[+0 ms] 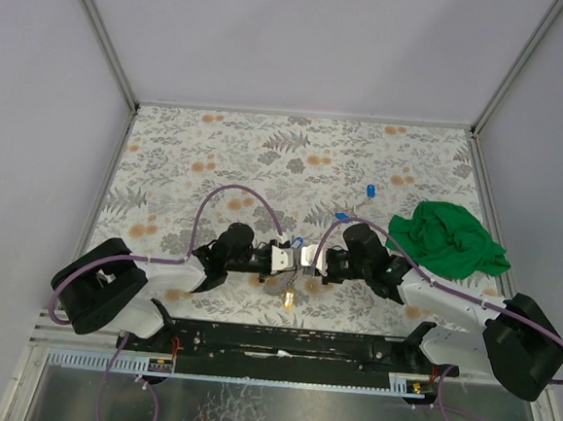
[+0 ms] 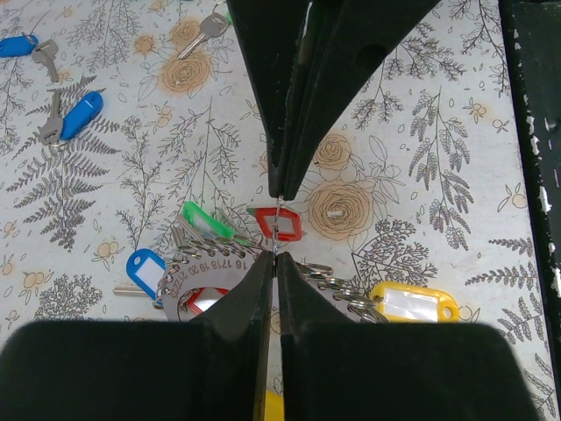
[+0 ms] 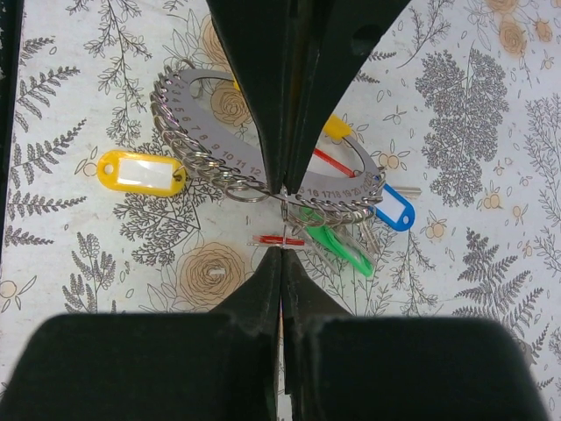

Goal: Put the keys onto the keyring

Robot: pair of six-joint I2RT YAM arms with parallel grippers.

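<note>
My two grippers meet tip to tip above the middle of the table. The left gripper (image 2: 275, 256) is shut on the keyring (image 2: 203, 279), a silvery numbered plate strung with small rings and yellow (image 2: 412, 303), green (image 2: 206, 219) and blue (image 2: 145, 267) tags. The right gripper (image 3: 282, 256) is shut on the thin ring of a red-tagged key (image 3: 280, 239) right beside the keyring (image 3: 254, 167). From above, the keyring (image 1: 290, 291) hangs under both grippers. Loose blue-tagged keys (image 1: 371, 189) (image 1: 340, 216) lie on the table further back.
A crumpled green cloth (image 1: 447, 239) lies at the right, near the right arm. The left wrist view shows two blue-tagged keys (image 2: 83, 114) (image 2: 17, 44) and a silver key (image 2: 206, 26) on the floral table cover (image 1: 227, 157). Grey walls enclose the table.
</note>
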